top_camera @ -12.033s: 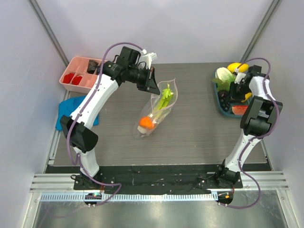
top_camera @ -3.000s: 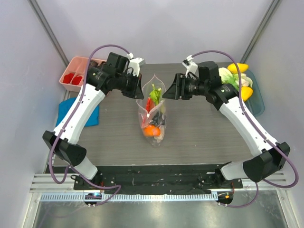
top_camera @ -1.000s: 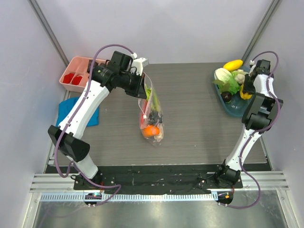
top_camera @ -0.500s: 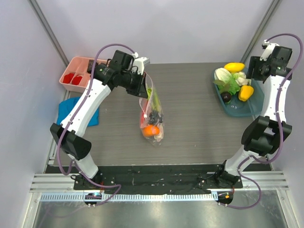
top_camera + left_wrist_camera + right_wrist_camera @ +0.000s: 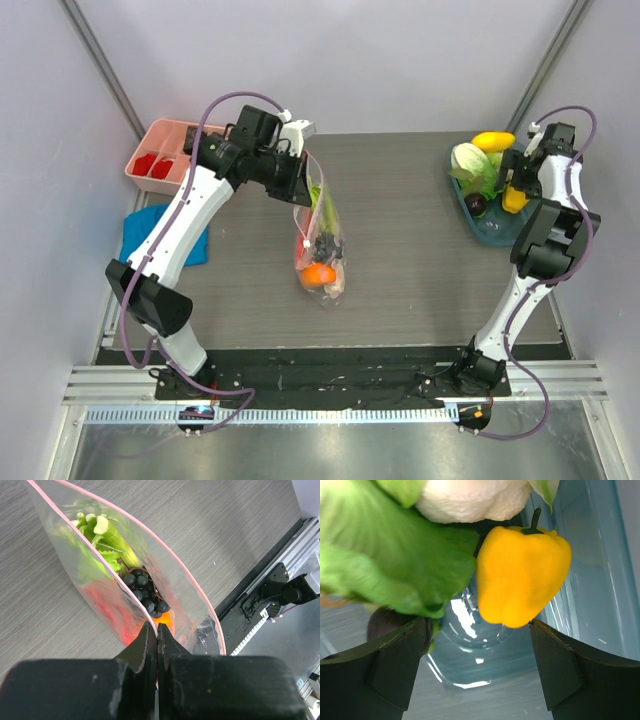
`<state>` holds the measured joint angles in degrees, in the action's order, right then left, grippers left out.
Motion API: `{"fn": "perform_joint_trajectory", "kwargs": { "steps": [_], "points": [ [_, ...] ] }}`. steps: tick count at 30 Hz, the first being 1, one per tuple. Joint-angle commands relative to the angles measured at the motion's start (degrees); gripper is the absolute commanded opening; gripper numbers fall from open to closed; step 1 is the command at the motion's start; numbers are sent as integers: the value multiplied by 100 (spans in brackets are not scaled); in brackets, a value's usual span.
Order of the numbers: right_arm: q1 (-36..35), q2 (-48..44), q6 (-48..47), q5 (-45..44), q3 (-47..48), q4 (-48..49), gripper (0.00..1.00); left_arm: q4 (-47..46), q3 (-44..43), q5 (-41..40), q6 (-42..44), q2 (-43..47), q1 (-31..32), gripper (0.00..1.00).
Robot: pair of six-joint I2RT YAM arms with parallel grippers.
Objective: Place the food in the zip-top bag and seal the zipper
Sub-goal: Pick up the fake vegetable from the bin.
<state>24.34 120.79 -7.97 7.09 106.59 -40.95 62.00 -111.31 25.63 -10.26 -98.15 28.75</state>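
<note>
The zip-top bag point(image 5: 320, 250) hangs from my left gripper point(image 5: 300, 186), its lower end resting on the table. That gripper point(image 5: 157, 627) is shut on the pink zipper point(image 5: 165, 565) at the bag's mouth edge. Inside the bag lie a leek point(image 5: 107, 540), dark grapes point(image 5: 145, 592), an orange point(image 5: 162, 622) and a red slice point(image 5: 107, 610). My right gripper point(image 5: 515, 185) is open over the blue tray point(image 5: 500, 232). In the right wrist view its fingers point(image 5: 395, 660) flank a yellow pepper point(image 5: 520, 575), beside green cabbage point(image 5: 385, 565) and a dark fruit point(image 5: 382, 625). A yellow fruit point(image 5: 493, 140) lies at the tray's far end.
A pink compartment tray point(image 5: 165, 160) with red pieces stands at the back left. A blue cloth point(image 5: 150, 235) lies at the left table edge. The metal rail point(image 5: 320, 385) runs along the near edge.
My right arm came down from a raised pose to the blue tray and its jaws opened wide. The left gripper and the bag have not moved.
</note>
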Motion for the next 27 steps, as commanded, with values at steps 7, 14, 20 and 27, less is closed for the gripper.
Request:
{"fn": "perform_joint_trajectory", "kwargs": {
  "steps": [7, 14, 20, 27],
  "points": [
    [97, 331, 138, -586, 135, 772, 83, -144, -102, 83, 77, 24, -19, 0],
    [124, 454, 15, -622, -103, 1028, 79, -126, -128, 101, 103, -64, -19, 0],
    [203, 129, -161, -516, -498, 1150, 79, -135, -111, 83, 86, -64, -10, 0],
    [212, 410, 67, -385, -498, 1449, 79, -74, -260, 109, 51, -178, -19, 0]
  ]
}}
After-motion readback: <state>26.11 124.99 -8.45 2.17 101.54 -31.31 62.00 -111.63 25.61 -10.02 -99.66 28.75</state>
